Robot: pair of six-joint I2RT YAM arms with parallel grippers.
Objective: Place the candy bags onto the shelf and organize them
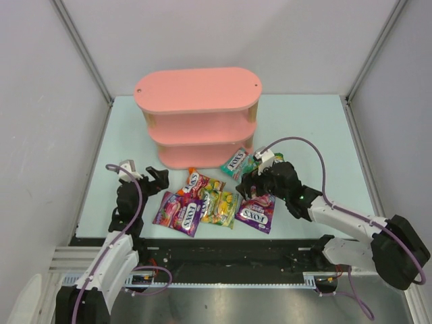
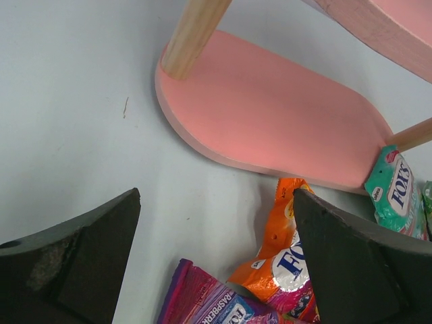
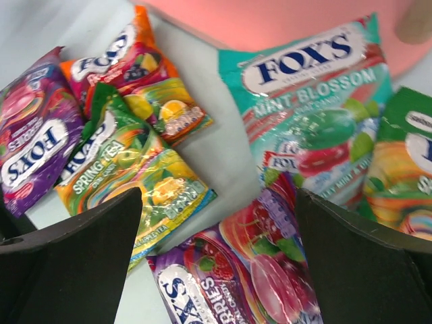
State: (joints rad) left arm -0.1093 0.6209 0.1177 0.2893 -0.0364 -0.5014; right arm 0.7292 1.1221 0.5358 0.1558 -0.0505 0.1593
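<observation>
right gripper (image 3: 219, 202), jaws spread wide and empty, poised directly over the right-hand purple bag (image 3: 236, 270). this bag lies flat on the table (image 1: 304, 128) between the fingers. its long axis runs obliquely across the jaw gap (lower left to upper right in the wrist view), so a wrist turn probably has to come before any closing. the shelf (image 1: 196, 121) stands just beyond, past the teal bag (image 3: 317, 101), which reaches the bottom board's rim. left gripper (image 2: 216, 202) is likewise open and empty over bare table, with the red-orange bag (image 2: 283, 256) to its right. the right arm is the nearer to the purple bag. no candy bags (image 1: 219, 206) are shelved yet.
</observation>
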